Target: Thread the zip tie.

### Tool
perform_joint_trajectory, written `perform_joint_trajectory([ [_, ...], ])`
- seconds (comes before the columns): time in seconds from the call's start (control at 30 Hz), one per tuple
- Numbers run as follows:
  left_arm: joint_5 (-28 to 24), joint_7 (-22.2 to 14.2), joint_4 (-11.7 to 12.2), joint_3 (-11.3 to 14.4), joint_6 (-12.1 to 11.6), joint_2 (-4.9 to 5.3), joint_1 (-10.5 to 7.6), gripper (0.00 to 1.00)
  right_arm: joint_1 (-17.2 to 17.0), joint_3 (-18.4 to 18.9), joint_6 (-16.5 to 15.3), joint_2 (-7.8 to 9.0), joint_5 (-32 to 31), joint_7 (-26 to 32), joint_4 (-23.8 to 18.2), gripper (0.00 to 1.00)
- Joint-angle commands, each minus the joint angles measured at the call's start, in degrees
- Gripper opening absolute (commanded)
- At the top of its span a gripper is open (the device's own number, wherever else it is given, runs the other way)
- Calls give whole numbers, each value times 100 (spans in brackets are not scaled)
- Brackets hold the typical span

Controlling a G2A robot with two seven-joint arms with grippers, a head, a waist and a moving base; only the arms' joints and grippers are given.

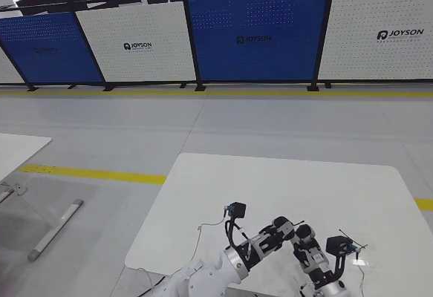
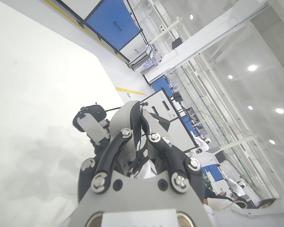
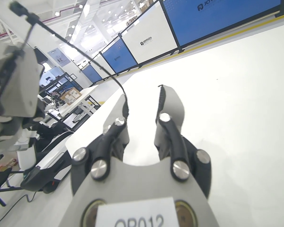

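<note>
The black zip tie (image 3: 85, 55) arcs through the air above the white table (image 1: 290, 185). Its head (image 3: 16, 6) is up high, and a thin strand drops from it into my left gripper (image 3: 11, 81). In the left wrist view my left gripper (image 2: 141, 109) is shut on the zip tie (image 2: 145, 103), which pokes out past the fingertips. My right gripper (image 3: 143, 95) is open. The strap's lower end lies against the inner pad of one of its fingers (image 3: 123, 105). Both arms sit close together near the table's front edge.
The right arm's gripper hangs close beside my left gripper. Blue and white partition panels (image 1: 253, 37) stand beyond a yellow floor line. Another white table (image 1: 1, 156) is off to the left.
</note>
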Motion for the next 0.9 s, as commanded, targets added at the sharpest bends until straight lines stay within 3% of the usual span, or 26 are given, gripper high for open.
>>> perform_joint_trajectory([
  [0.0,-96,86,38,-27,54,-11,-18,0,-15,27,-39,-1,58,-19,-10,100],
  [0.3,-493,329,270,-249,111,-30,-41,0,-268,355,-332,23,375,-385,-187,100],
  [0.53,-558,343,380,-349,59,-23,20,0,-809,830,-551,64,584,-970,-554,100],
  [0.87,-556,334,382,-345,48,-23,21,0,-809,830,-551,64,584,-970,-554,100],
])
